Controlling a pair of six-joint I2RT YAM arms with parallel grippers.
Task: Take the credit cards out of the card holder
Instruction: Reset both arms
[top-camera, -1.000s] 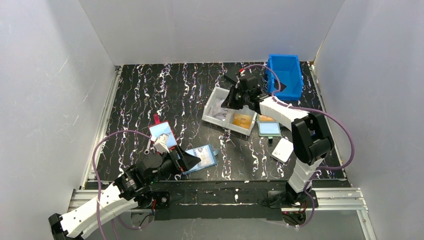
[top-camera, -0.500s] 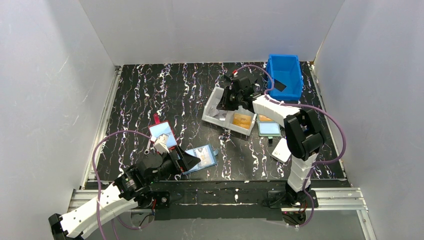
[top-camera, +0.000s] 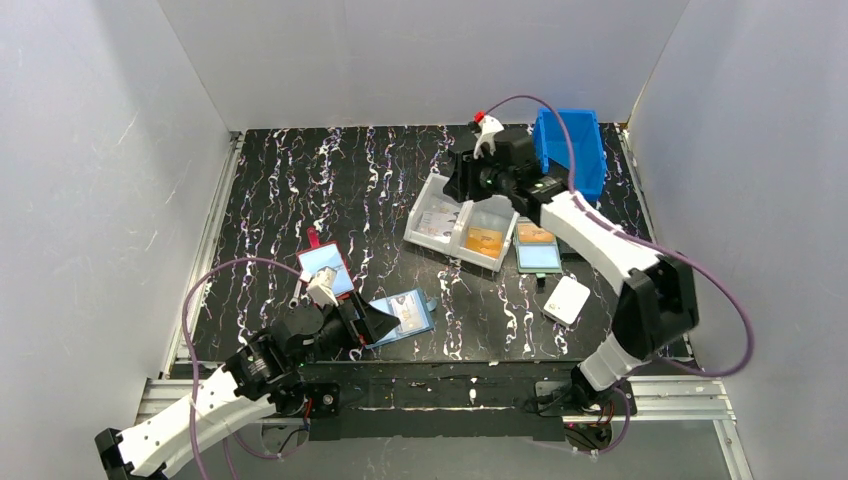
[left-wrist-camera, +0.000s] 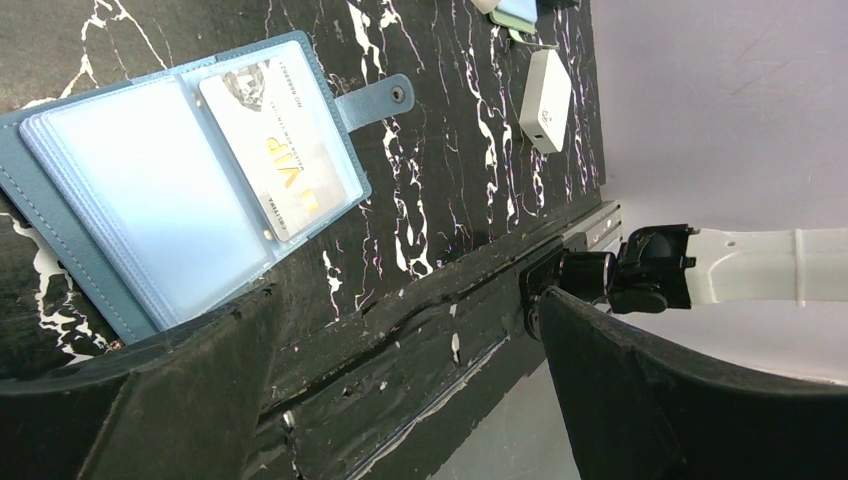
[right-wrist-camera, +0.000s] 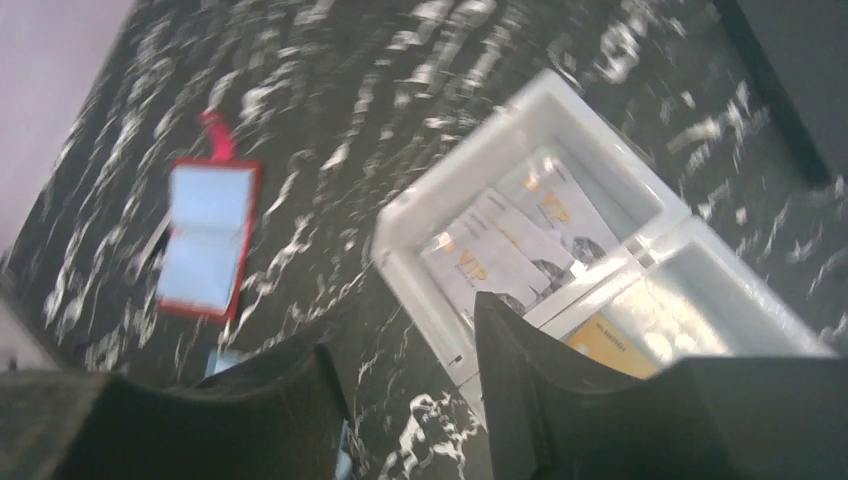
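On the black white-veined worktop (top-camera: 300, 190), the white 2-compartment plastic tray (right-wrist-camera: 455, 158) sits under the right gripper (right-wrist-camera: 405, 335), jaws part-spread and empty, well apart from the open light-blue bifold card holder (left-wrist-camera: 150, 190) near the front edge before the left gripper (left-wrist-camera: 405, 310), jaws wide-spread, 1 pale credit card (left-wrist-camera: 280, 155) pocketed.

I read gold "VIP" on the card (left-wrist-camera: 282, 155) in the card holder (left-wrist-camera: 150, 190), and again on cards (right-wrist-camera: 490, 262) in the tray (right-wrist-camera: 400, 228); the finer print is illegible.
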